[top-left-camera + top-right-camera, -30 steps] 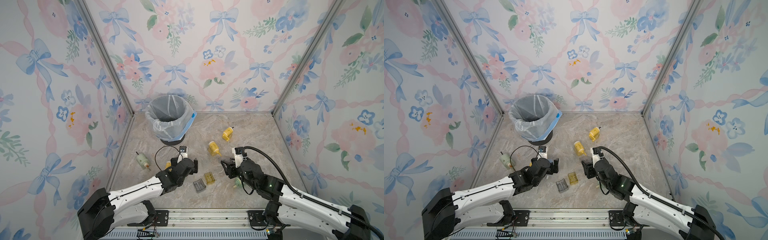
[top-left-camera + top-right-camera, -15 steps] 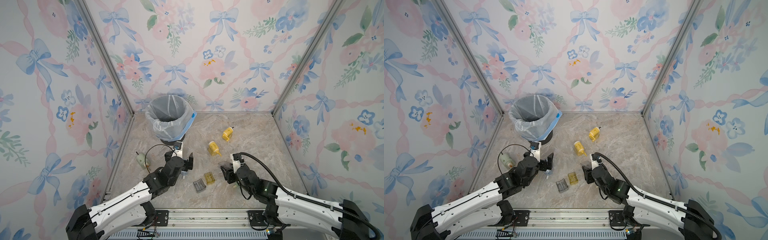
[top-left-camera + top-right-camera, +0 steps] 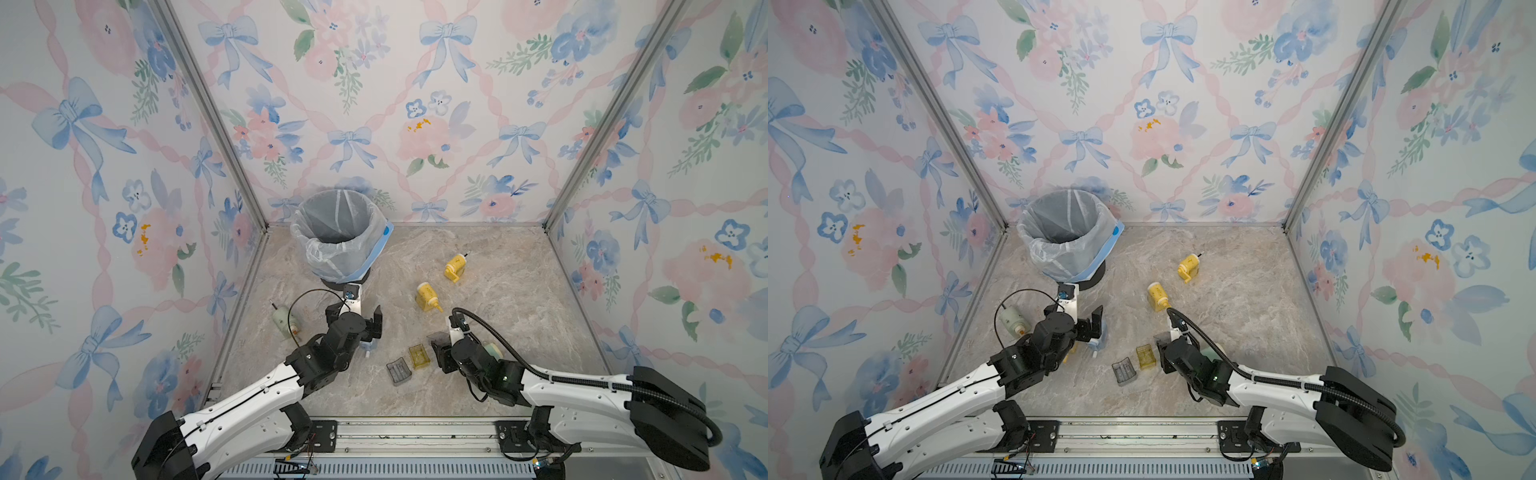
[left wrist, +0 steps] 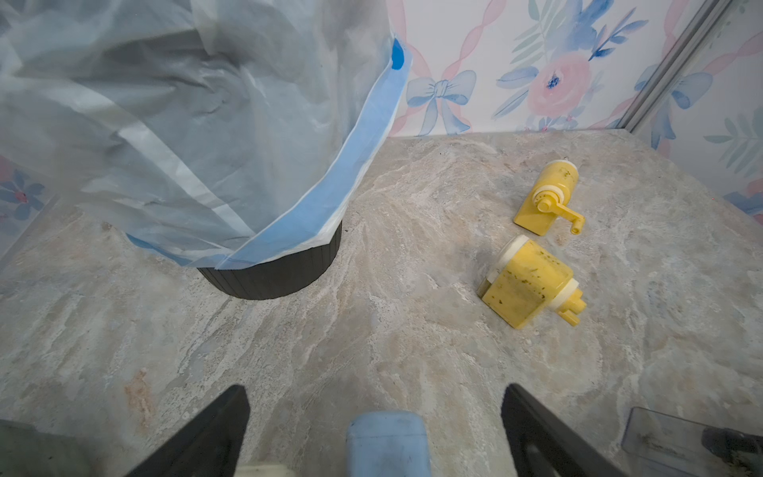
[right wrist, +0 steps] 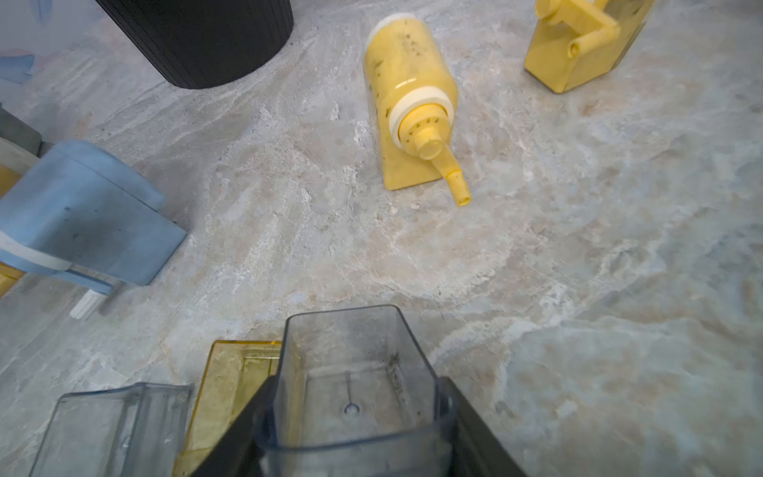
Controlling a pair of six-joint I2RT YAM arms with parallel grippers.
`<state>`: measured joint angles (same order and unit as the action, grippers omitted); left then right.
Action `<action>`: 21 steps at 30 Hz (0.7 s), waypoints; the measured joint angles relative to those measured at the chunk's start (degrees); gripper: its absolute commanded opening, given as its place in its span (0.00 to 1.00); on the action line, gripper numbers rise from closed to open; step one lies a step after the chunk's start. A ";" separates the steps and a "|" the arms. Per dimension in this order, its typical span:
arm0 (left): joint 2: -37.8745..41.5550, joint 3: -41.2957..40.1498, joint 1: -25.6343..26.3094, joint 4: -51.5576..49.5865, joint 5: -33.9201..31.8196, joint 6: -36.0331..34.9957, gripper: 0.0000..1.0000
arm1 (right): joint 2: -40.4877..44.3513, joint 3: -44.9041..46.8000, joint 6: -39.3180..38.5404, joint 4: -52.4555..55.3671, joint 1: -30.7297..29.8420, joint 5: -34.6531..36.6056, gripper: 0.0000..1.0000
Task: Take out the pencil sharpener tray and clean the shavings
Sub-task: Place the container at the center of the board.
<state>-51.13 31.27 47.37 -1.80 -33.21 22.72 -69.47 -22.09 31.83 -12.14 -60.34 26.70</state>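
Far over on the left, a green sharpener (image 3: 284,322) is seen standing upright on the stone table (image 3: 519,291), close to the side wall. Behind it, near the back corner, a black bin (image 3: 340,237) with a thin see-through bag is placed.

Just in front of the bin, the left claw (image 4: 374,394) is held wide open, and nothing is gripped by it. A blue sharpener (image 5: 86,214) is found right under this claw. In the left wrist view it is seen between the two black fingers (image 4: 206,429), with a gap on each side.

Next, near the front middle, two loose trays are laid just beside each other: a grey tray (image 3: 399,371) and a yellow tray (image 3: 419,356).

Right beside the yellow tray, the smoky tray (image 5: 351,351) is gripped by the right claw (image 5: 355,413), which is closed on its two long sides. Its open side is turned up, and a few dark specks are seen inside. Whether it touches the table cannot be told.

Behind it, the near yellow sharpener (image 3: 427,297) is set upright on its base, and the far yellow sharpener (image 3: 455,268) is set farther back. A second green sharpener (image 3: 492,348) is partly hidden under the right arm.
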 measured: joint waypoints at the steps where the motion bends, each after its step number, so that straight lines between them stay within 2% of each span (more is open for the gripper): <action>1: 0.24 -0.04 -0.07 0.00 0.00 0.02 0.98 | -0.90 0.00 0.31 -0.50 -0.24 0.13 0.45; 11: 1.11 -0.39 -0.17 0.00 0.00 0.02 0.98 | -8.07 -0.11 2.71 -4.98 -3.85 1.57 0.49; 21: 1.11 -0.42 -0.17 0.02 0.00 0.02 0.98 | -9.09 -0.39 5.97 -5.64 -5.09 3.21 0.69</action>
<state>-50.02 30.85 47.20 -1.78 -33.21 22.74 -78.56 -22.48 37.80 -17.78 -65.43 29.91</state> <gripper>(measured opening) 0.979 0.651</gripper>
